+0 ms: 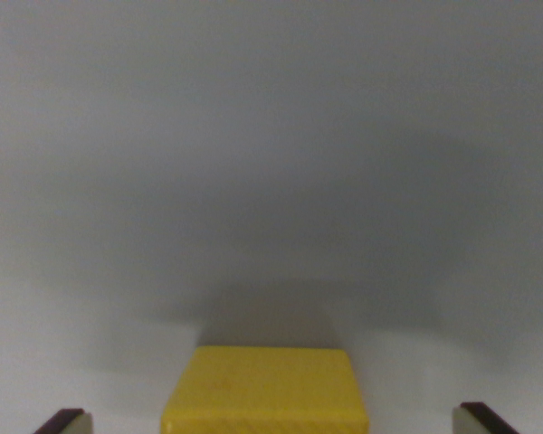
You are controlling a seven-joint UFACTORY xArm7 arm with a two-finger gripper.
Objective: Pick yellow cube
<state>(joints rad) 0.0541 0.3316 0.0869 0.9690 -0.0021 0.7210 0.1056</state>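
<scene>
Fingertips of the end effector (270, 420) stand wide apart, holding nothing, either side of the small yellow plastic cube (267, 391) on the plain grey surface (271, 163). A good grasp probably means descending straight, keeping the cube centred, then closing evenly.

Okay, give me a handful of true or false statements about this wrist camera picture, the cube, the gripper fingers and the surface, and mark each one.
1. The yellow cube sits at the bottom middle of the wrist view. True.
2. The gripper is shut on the cube. False: its two fingertips stand wide apart at the bottom corners, with bare surface between each and the cube.
3. The cube lies between the two fingertips. True.
4. A second, red cube lies on the grey surface. False: only the yellow cube shows.
5. A shadow falls on the surface behind the cube. True.
</scene>
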